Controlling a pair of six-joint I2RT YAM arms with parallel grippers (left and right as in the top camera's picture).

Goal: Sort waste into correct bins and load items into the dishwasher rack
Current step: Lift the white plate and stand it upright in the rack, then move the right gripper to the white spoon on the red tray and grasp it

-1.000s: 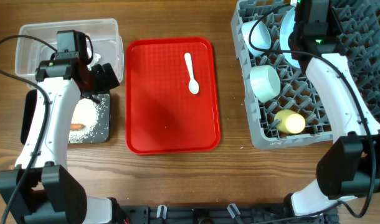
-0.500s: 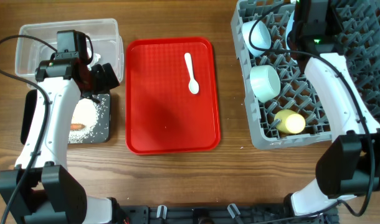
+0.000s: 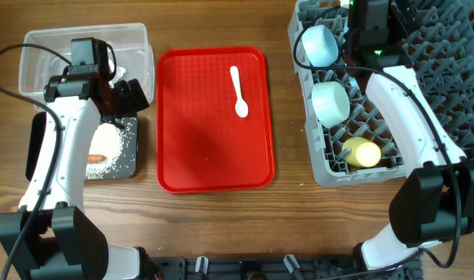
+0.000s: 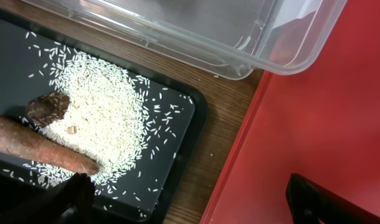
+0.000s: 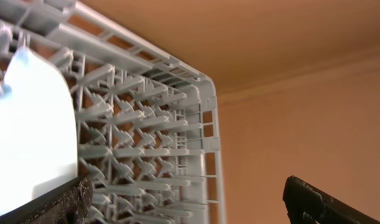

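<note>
Since the white spoon [image 3: 238, 92], the clear tub and the two trays are seen outside the dishwasher rack [image 3: 454, 47], loading is judged incomplete. The right gripper [image 5: 187, 190] is held over the far part of the rack, with its fingers spread wide and nothing between them. The pale blue plate [image 5: 28, 124] is stood on edge among the pegs, just beyond the left finger of this gripper; the pegs are judged to keep it upright. The light blue bowl [image 3: 321, 45], the mint green bowl [image 3: 330, 101] and the yellow cup [image 3: 361, 153] are lodged in the rack to the left of this gripper and nearer the robot's base.

The left gripper [image 4: 190, 190] is likewise held wide open and empty, over the strip of table between the black tray [image 4: 177, 162] and the red tray [image 4: 314, 112]. To its left, the rice grains [image 4: 96, 118], the brown lump [image 4: 47, 107] and the carrot stick [image 4: 34, 149] are gathered in the black tray. The clear tub [image 4: 240, 37] is set just ahead of it; its contents cannot be made out.

The spoon is left on the red tray, well to the right of the left gripper and well to the left of the right gripper. The rack wall, the pegs and the plate are judged to obstruct the right gripper, whereas nothing is met by the left.
</note>
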